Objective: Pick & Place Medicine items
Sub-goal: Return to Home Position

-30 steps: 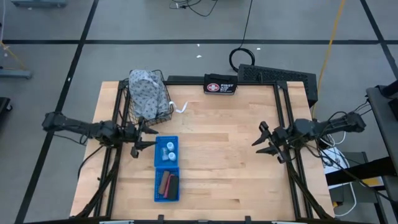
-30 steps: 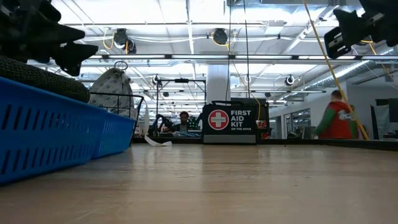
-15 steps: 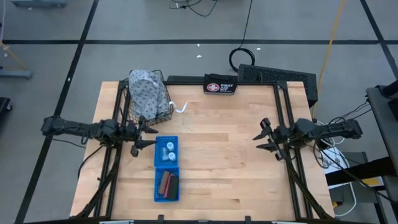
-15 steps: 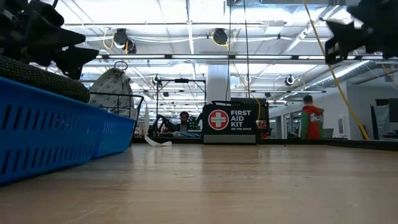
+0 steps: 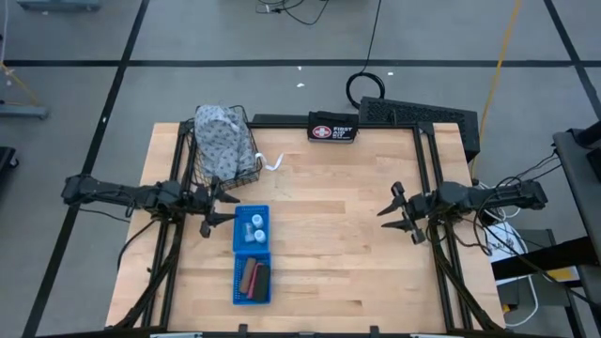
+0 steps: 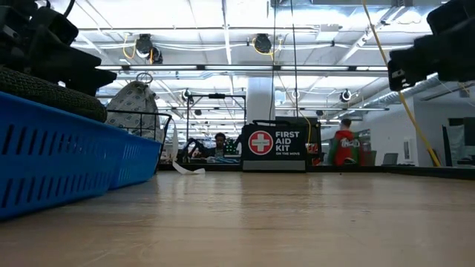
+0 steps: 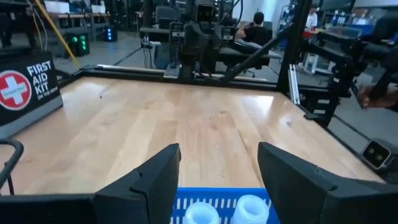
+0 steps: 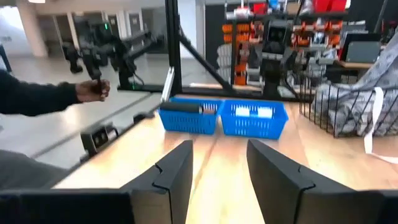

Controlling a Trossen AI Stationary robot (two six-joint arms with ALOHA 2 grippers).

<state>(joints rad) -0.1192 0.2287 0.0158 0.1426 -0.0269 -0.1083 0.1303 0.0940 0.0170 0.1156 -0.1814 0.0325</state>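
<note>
The desk (image 5: 329, 235) carries two blue baskets set end to end near its left side. The farther basket (image 5: 251, 229) holds the white bottles (image 5: 256, 223). The nearer basket (image 5: 252, 279) holds a pink tube (image 5: 245, 274), a brown roll (image 5: 254, 278) and a black roll (image 5: 264, 275) lying side by side.

The left gripper (image 5: 223, 205) hangs above the desk just left of the farther basket with its fingers spread and nothing between them. Its wrist view looks down past the fingers (image 7: 152, 180) onto two of the bottles.

The right gripper (image 5: 390, 208) hangs over the right part of the desk, well apart from the baskets, and is also spread and empty.

At the far edge stands a black pouch (image 6: 280, 144) with a white cross on a red circle. Its white lettering reads "FIRST AID KIT" with "ON THE MOVE" beneath.

Left of the pouch is a wire basket (image 5: 246, 169) holding a grey patterned cloth bag (image 5: 223, 139), with a white strip (image 5: 273, 163) beside it.

In the room behind, a person in a red top (image 6: 343, 146) is in view. In the right wrist view, a hand (image 8: 93, 90) in a dark sleeve shows beyond the desk.
</note>
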